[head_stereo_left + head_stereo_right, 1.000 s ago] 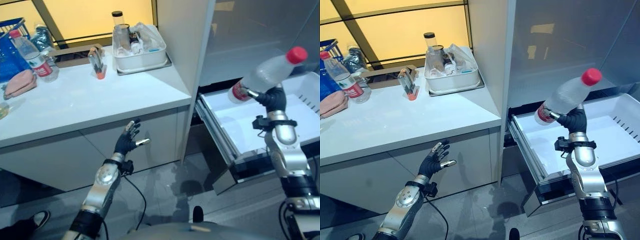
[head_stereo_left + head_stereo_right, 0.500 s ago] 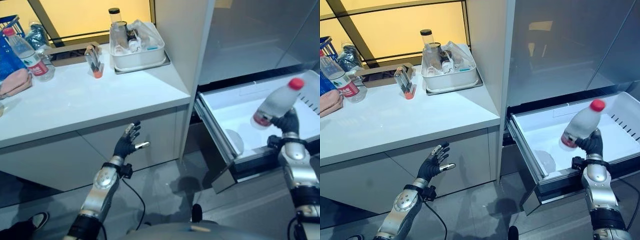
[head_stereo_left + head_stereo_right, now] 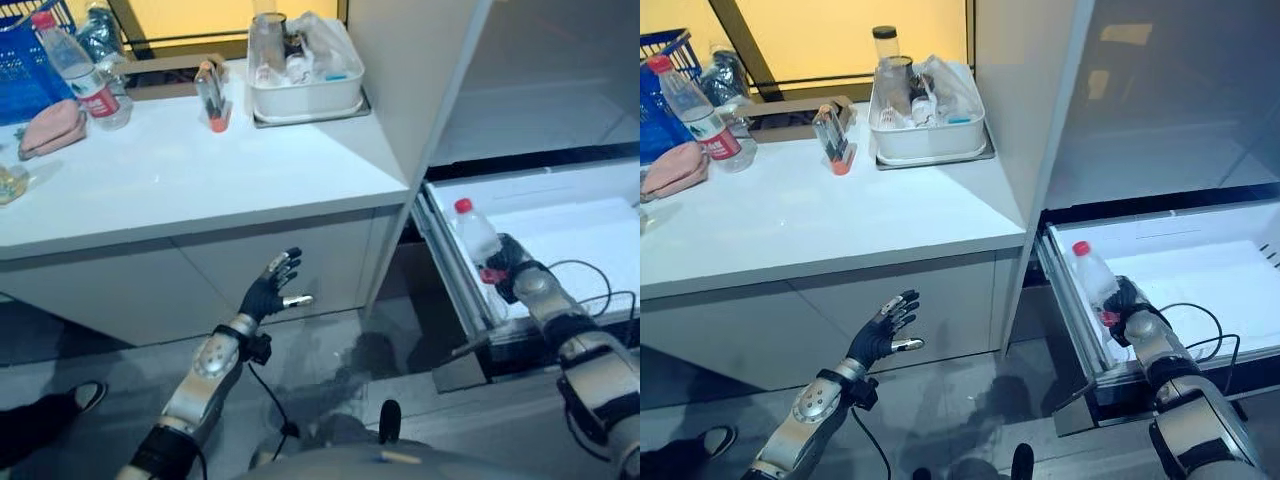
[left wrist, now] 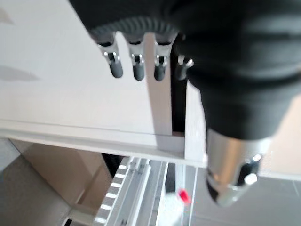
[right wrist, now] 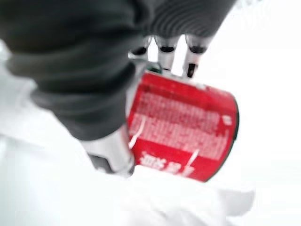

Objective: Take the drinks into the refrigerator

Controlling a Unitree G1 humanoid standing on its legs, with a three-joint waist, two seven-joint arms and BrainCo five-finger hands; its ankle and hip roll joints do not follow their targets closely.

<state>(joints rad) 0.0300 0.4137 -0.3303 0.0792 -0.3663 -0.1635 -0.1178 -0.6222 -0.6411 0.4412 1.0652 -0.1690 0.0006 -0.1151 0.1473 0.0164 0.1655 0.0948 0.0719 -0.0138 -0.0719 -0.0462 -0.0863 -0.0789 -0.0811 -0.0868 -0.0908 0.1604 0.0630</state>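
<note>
Water bottle [image 3: 1096, 281] now lowered inside refrigerator drawer [image 3: 1200, 262], right hand [image 3: 1127, 304] curled around its labelled base, left hand [image 3: 883, 333] open, idle.

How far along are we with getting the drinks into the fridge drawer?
In hand: the right hand is curled round a water bottle and has it down inside the open refrigerator drawer, not yet released. Left to do: a second bottle stands on the counter by the blue basket. The left hand hangs open, low in front of the cabinet.
</note>
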